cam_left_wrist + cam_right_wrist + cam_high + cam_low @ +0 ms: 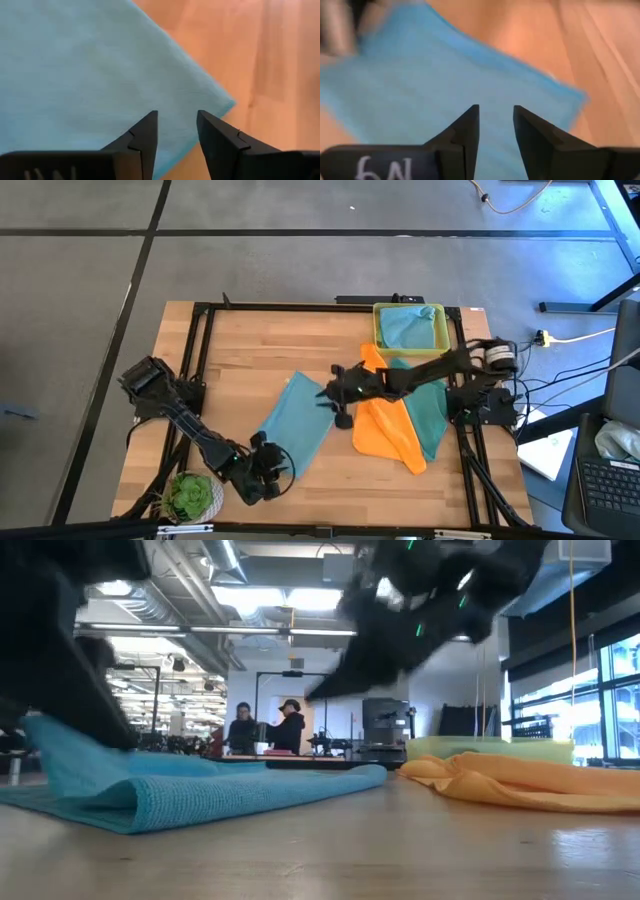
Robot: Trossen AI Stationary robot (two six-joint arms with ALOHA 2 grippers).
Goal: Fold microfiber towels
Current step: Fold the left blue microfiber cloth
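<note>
A light blue towel (pixel 295 425) lies on the table's middle, with one part folded over (pixel 190 790). My left gripper (pixel 278 465) is open, low over the towel's near corner (pixel 215 102). My right gripper (pixel 330 393) is open above the towel's far right corner (pixel 570 97). An orange towel (pixel 385 430) lies crumpled to the right, partly over a teal towel (pixel 428 415). Another light blue towel (pixel 408 328) lies in the yellow tray (pixel 378 330). My left gripper has its open fingers (pixel 145 132) pointing down over the light blue towel, just inside its near corner. I cannot tell whether the fingertips touch the cloth.
A potted green plant (pixel 190 498) stands at the table's near left corner, close to my left arm. The black frame rail (pixel 330 307) runs along the far edge. Bare wood (pixel 240 350) lies at the far left. People stand far off in the room (pixel 265 728).
</note>
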